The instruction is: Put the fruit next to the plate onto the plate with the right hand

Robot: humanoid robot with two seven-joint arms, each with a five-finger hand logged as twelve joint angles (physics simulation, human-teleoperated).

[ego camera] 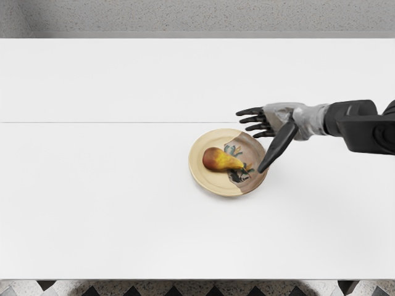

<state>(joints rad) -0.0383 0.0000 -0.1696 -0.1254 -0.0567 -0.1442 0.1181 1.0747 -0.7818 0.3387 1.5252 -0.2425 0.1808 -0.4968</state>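
Observation:
A yellow-and-red pear lies on its side on the tan plate, its narrow end pointing right toward a painted leaf motif. My right hand hovers over the plate's upper right rim, its arm coming in from the right edge. Its dark fingers are spread and hold nothing; the thumb reaches down over the plate's right side, apart from the pear. The left arm does not show.
The white table carries a thin seam line running across its middle. Its far edge meets a grey floor strip at the top, and a chequered floor shows below the near edge.

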